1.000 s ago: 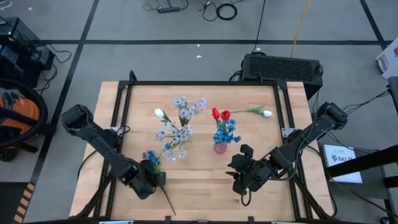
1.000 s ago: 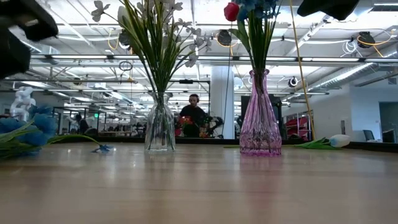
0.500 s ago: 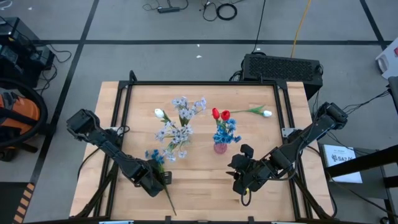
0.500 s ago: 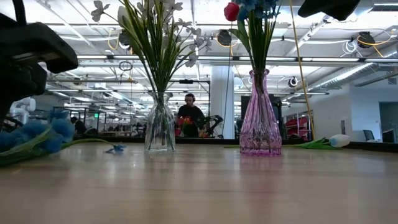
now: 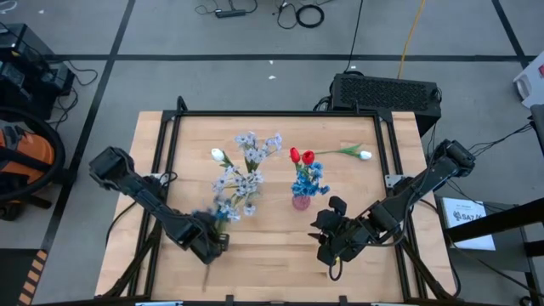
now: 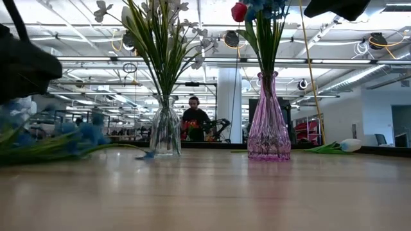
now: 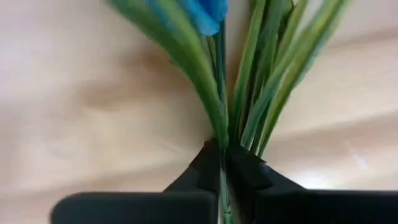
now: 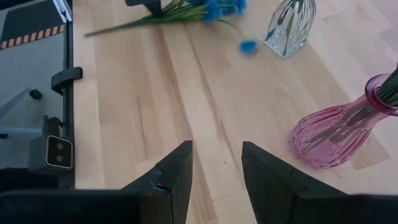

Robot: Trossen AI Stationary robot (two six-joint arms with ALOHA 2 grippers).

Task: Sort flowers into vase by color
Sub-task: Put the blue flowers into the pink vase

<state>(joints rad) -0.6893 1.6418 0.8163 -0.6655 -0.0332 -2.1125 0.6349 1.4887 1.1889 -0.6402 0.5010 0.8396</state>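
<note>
**Left gripper pinching the blue spray, pink vase standing on the table**

Left gripper [image 5: 206, 246] is being shown at the near left of the table [image 5: 272, 255], its fingers [image 7: 208, 168] pressed together on the green stems of the blue spray [image 6: 70, 138]. In the left wrist view the stems are being squeezed between the 2 dark tips, and the leaves and a blue cluster are fanning away from the tips, while the long axis of the spray is being kept across the gripper's own reach. In the low view the spray is being carried nearly level, low over the wood, its blue heads blurred (whether the far tip is touching the table cannot be told).

The pink vase [image 5: 301, 201], already holding blue clusters and red tulip buds [image 5: 299, 156], is standing toward the right of centre, beside the clear vase [image 6: 165, 131] with its pale lavender-white sprays [image 5: 242, 174]. The clear vase is being left between the held spray and its likely target, and the spray's heads are lying just beside it. By judgement, the stems need to be tipped from level to upright, cut ends down, and carried past the clear vase without its sprays being brushed.

Right gripper [image 8: 214, 171] is being held parted and empty at the near right, nearer the pink vase than the left one. A white tulip [image 5: 357, 153] is lying at the far right of the table.
</note>
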